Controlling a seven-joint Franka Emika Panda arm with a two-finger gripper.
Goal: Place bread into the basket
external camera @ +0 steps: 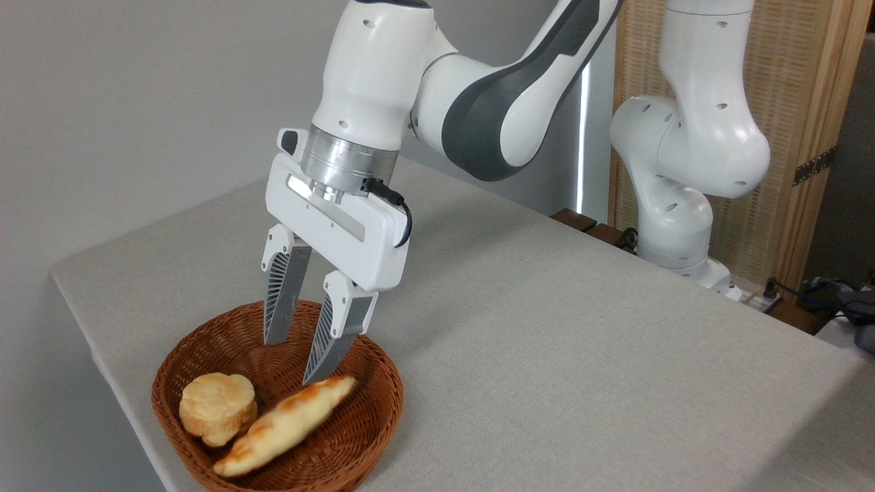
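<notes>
— What lies nearest, at the lower left of the frame?

— The basket (372, 410), on the table (547, 355). The bread (287, 425) lies slantwise inside it, one end by the front rim, the other up toward the middle. A bun (217, 407) sits just left of it, touching or nearly so.

— And your pincer?

— My gripper (290, 358) hangs above the basket's far half, fingers apart, holding nothing. The nearer fingertip (316, 369) is just above the bread's upper end.

— Behind that?

— My arm's base at the right, before a wooden screen (806, 137).
</notes>
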